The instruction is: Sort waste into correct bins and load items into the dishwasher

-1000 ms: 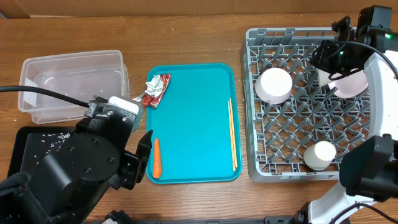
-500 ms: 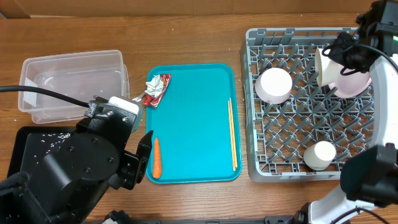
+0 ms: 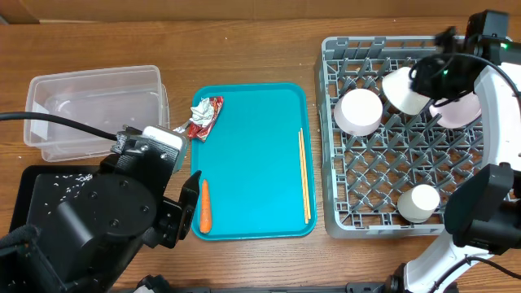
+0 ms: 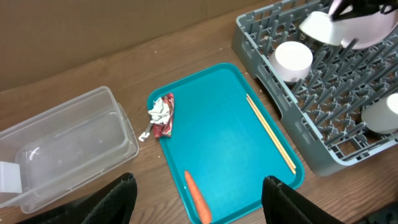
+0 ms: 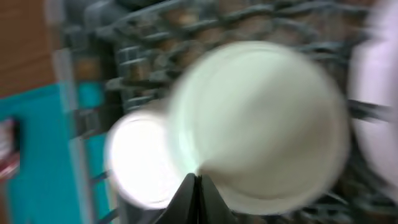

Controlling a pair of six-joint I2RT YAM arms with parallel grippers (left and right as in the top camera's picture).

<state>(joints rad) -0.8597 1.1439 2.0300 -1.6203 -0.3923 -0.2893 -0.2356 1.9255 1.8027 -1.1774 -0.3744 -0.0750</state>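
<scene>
Wooden table, teal tray, grey rack

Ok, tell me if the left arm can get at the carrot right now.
Probably yes. The carrot lies bare on the tray with nothing over it, and the left gripper hangs open close by.

White bowl hangs tilted over the grey dish rack.

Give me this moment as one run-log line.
right pincer: shut on round white bowl over grey plastic dish rack | left pincer: open, empty | teal tray: orange carrot, crumpled red-and-white wrapper, wooden chopsticks
</scene>
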